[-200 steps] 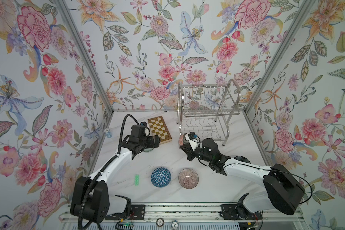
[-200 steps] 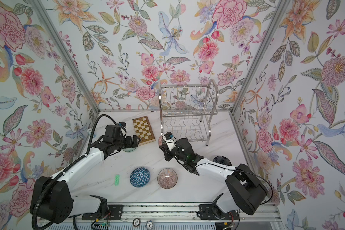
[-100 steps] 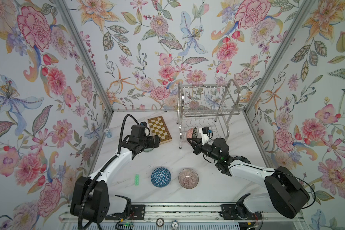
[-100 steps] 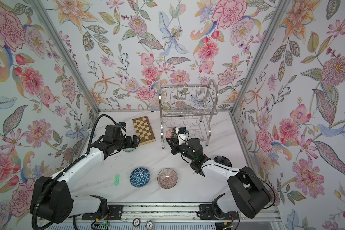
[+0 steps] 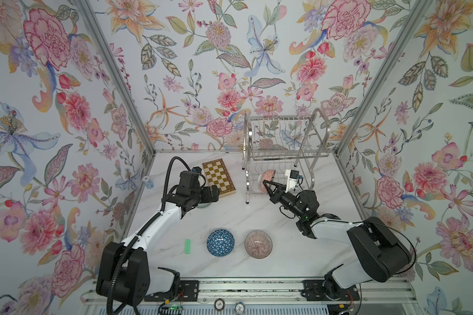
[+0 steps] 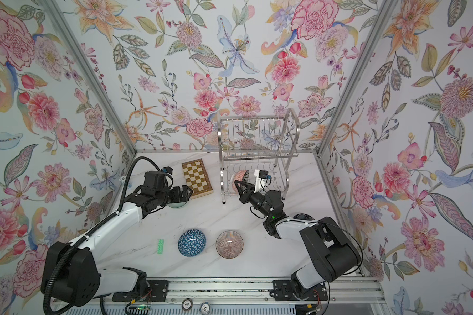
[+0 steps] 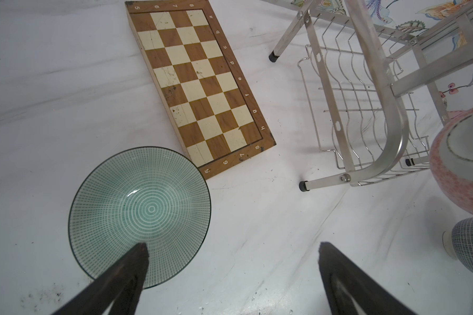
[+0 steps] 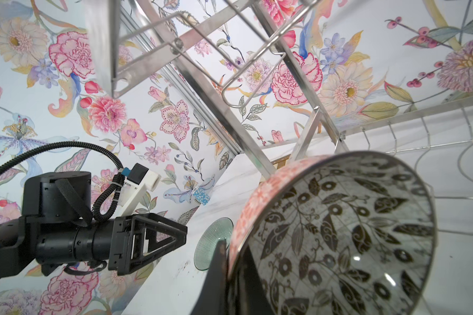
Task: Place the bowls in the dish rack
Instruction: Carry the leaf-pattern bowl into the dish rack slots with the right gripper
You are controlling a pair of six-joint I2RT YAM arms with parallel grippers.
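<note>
marble table: right gripper clenches floral bowl at rack, lower shelf, not yet released; mint bowl sits just below left gripper, jaws spread wide; blue bowl, pink bowl far from both, unloaded.

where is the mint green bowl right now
The mint green bowl sits on the left half of the table in both top views, beside a chessboard corner, under the open left gripper.

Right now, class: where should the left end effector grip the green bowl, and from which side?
Probably the rim of the green bowl, from above, one finger inside, one outside, on the edge away from the chessboard: it sits mouth-up and the board crowds the far rim.
</note>
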